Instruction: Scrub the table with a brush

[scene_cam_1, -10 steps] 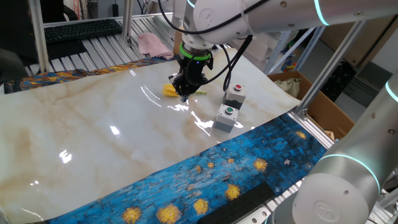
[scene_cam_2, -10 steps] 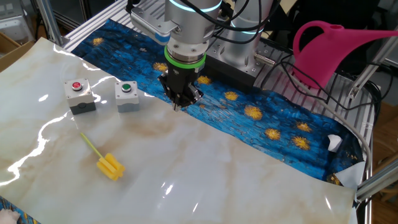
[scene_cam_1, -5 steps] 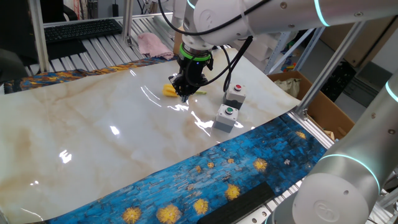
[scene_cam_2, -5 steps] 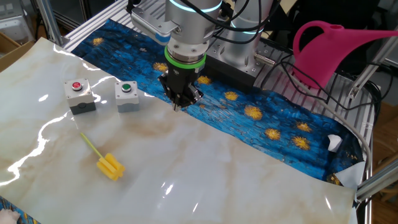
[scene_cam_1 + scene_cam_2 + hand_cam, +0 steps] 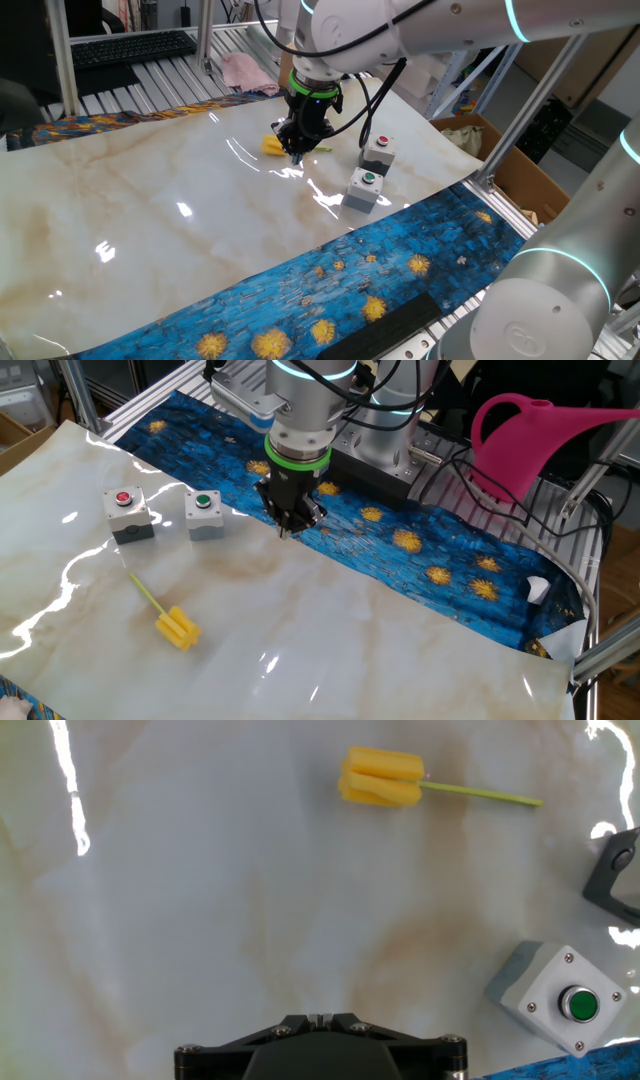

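1. Two grey button boxes are seen on the desk [image 5: 420, 650] – one with a red button [image 5: 128, 515], and just beside it one with a green button [image 5: 204, 514]; both are blocky, with rounded caps.
2. The brush [image 5: 172, 620] lies flat on the glossy, cream, marble-patterned top, nearer the front edge than the boxes in the other fixed view and well apart from the tool. Its head is a small, ribbed yellow block, and a thin yellow-green stick runs from it towards the red-button box.
3. The tool [image 5: 291, 526] is held pointing down above the desk, its jaws clenched together with nothing between them. It is topped by a green ring and a white arm.
4. Nothing is seen lying between the tool and the brush – only bare, reflective surface.
5. A blue cloth with yellow swirls [image 5: 440, 560] is laid along the desk's far edge, and a pink watering can [image 5: 540, 435] stands beyond it.
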Controlling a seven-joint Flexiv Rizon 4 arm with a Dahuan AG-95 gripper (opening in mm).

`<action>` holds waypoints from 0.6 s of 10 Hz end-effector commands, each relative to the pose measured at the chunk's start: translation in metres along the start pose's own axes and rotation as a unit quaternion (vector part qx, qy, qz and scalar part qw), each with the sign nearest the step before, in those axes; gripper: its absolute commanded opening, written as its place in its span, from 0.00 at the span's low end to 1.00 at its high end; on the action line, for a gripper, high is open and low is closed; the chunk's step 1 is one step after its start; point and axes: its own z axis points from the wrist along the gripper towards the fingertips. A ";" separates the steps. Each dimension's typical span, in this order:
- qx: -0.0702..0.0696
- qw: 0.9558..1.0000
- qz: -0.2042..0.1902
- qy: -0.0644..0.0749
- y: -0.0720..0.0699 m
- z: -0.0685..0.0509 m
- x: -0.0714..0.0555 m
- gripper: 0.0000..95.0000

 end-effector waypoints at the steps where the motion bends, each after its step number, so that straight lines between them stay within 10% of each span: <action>1: -0.001 1.000 0.001 0.000 0.001 0.002 0.000 0.00; 6: -0.002 1.000 0.002 0.000 0.001 0.005 0.000 0.00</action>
